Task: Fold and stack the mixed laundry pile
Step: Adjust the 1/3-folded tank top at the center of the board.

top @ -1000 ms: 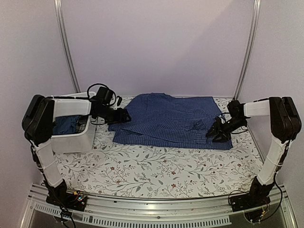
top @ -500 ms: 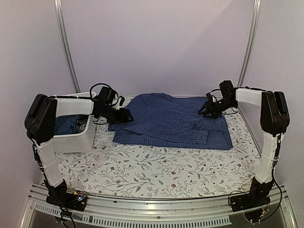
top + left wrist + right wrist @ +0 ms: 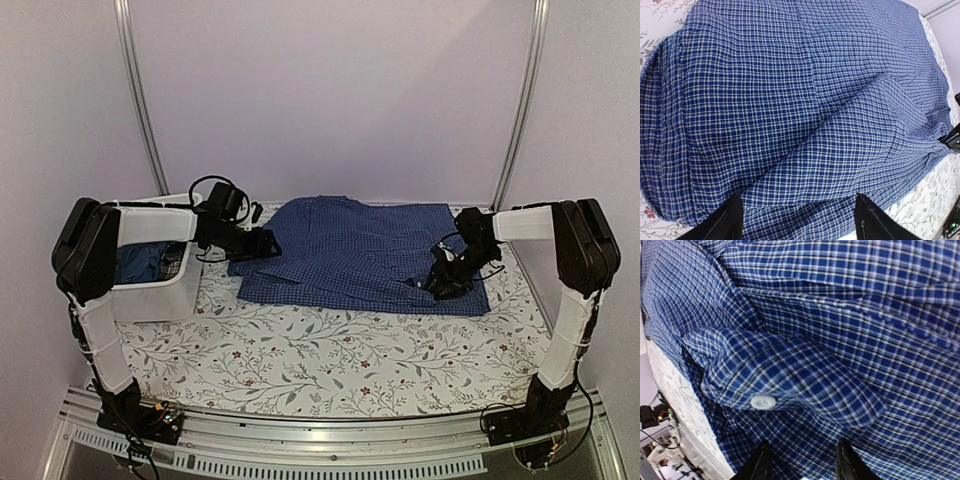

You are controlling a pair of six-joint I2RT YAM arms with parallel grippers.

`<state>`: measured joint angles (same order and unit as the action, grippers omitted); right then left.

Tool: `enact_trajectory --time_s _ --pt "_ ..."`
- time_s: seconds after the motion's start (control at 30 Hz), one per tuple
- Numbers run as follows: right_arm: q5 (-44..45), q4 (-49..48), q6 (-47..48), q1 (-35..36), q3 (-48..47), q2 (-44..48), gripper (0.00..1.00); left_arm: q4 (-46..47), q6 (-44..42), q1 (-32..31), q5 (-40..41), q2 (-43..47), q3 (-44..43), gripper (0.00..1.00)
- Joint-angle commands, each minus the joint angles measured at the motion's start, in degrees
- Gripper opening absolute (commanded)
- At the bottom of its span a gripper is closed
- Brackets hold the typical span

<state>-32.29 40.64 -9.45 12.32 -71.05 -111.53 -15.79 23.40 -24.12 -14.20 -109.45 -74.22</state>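
Checked shirt spread flat on the flowery counter

The blue-and-white checked shirt (image 3: 360,250) lies at the middle back of the counter (image 3: 320,360), which wears a leaf-and-flower tablecloth (image 3: 300,385). At the left sits a white tub (image 3: 165,295) with dark blue cloth (image 3: 140,265) inside. Plain lilac walls (image 3: 330,90) stand behind. The left end effector (image 3: 797,215) is wide open at the shirt's left edge. The right end effector (image 3: 802,460) is low over a buttoned cuff (image 3: 785,380), fingers a little apart.

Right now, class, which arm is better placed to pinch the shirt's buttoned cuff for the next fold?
Right. The right gripper hovers directly over the checked shirt at its cuff, fingers near the button; the left gripper sits at the opposite edge.
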Motion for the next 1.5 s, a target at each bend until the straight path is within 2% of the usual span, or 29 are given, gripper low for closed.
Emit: enact_trajectory --time_s 0.0,0.13,0.4,0.63,0.8,0.87,0.93,1.1,1.27,1.47 --pt "8.73 1.01 0.68 -0.15 1.38 3.20 0.50 0.11 -0.16 -0.64 -0.75 -0.78 -0.05 0.76" --pt "9.32 -1.39 -1.48 -0.55 0.03 5.33 0.53 -0.18 -0.41 -0.65 -0.78 -0.83 -0.21 0.76" --pt "-1.86 -4.78 -2.96 -5.62 -1.81 4.41 0.53 -0.55 -0.62 -0.67 -0.71 -0.78 -1.05 0.76" --pt "-4.12 -5.63 -2.87 -5.33 -1.73 -0.21 0.45 -0.73 -0.66 -0.62 -0.69 -1.06 -1.21 0.76" --pt "-3.75 -5.82 -1.36 -4.08 -0.74 -2.78 0.44 -0.62 -0.42 -0.58 -0.59 -1.59 -0.69 0.76" --pt "-3.74 -6.33 -0.82 -3.73 -0.39 -3.31 0.39 -0.43 -0.25 -0.58 -0.66 -1.58 -0.42 0.76" --pt "-3.83 -6.08 -0.45 -3.76 -0.72 -3.34 0.24 -0.38 -0.14 -0.58 -0.67 -1.56 -0.24 0.76" --pt "-1.64 -5.13 0.12 -3.76 -2.53 -0.48 0.01 -0.44 -0.12 -0.55 -0.47 -1.56 0.10 0.76" --pt "1.11 -4.04 1.92 -3.72 -4.62 3.63 0.00 -0.29 -0.07 -0.46 -0.44 -1.85 0.39 0.76" --pt "9.77 -0.80 4.49 -3.73 -5.35 5.91 0.00 -0.90 0.14 -0.31 0.88 -2.16 0.21 0.76"
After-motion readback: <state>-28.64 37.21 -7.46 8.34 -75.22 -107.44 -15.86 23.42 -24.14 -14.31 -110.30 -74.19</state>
